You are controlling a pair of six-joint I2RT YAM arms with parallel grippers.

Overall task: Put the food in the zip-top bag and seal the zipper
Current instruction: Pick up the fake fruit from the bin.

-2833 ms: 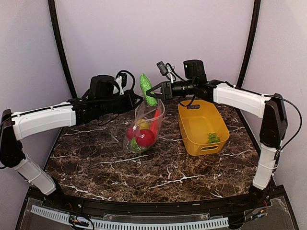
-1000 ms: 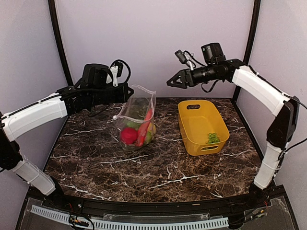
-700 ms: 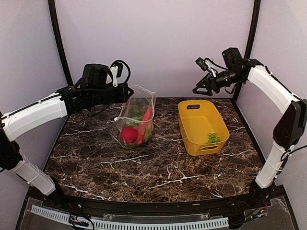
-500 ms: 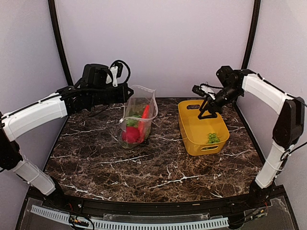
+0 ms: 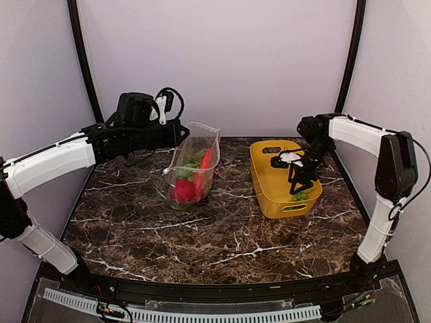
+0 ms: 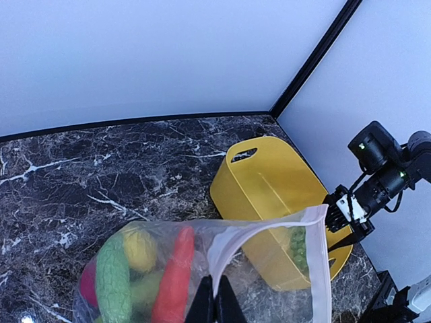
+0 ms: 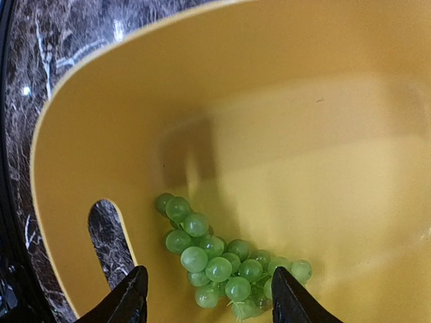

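Right gripper (image 7: 209,271) gapes wide over the green grapes (image 7: 225,266) while left gripper (image 6: 214,296) pinches the zip-top bag (image 6: 269,266)

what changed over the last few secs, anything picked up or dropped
The right end effector let go of the green cucumber, which now lies inside the zip-top bag. It then swung right and came down into the yellow basket, where it is open over the green grapes. The left end effector stayed clamped on the bag's rim. The basket and grapes did not move.
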